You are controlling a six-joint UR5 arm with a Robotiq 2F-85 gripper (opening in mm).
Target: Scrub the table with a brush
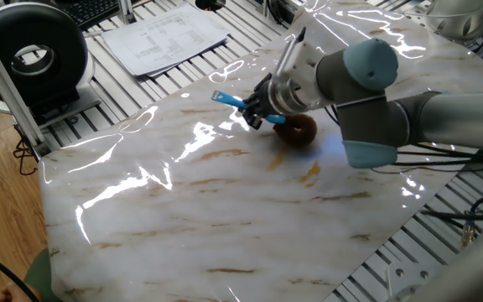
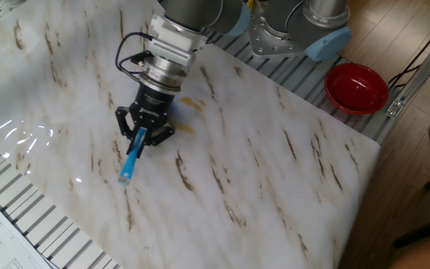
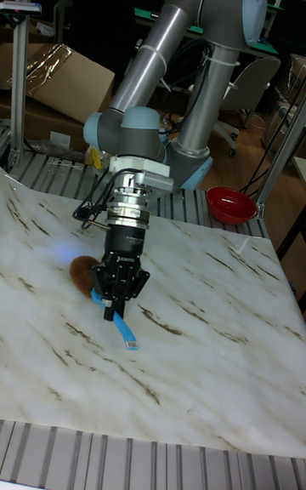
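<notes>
The brush lies low on the white marble table (image 1: pixel 225 218), its blue handle (image 1: pixel 229 100) sticking out toward the table's edge and its fuzzy brown head (image 1: pixel 298 129) pressed on the surface. My gripper (image 1: pixel 258 111) is shut on the handle just ahead of the head. From the other fixed view the gripper (image 2: pixel 142 133) covers the head and only the blue handle (image 2: pixel 130 164) shows. In the tall view the brown head (image 3: pixel 82 272) sits left of the gripper (image 3: pixel 114 298). An orange-brown stain (image 1: pixel 309 172) shows on the table (image 2: pixel 275 164) beside the brush.
A red bowl (image 2: pixel 357 87) stands off the table near the arm's base. Printed papers (image 1: pixel 164 37) and a black round device (image 1: pixel 28 59) lie on the ribbed metal frame beyond the table's edge. Cables (image 1: pixel 468 226) hang along the right side.
</notes>
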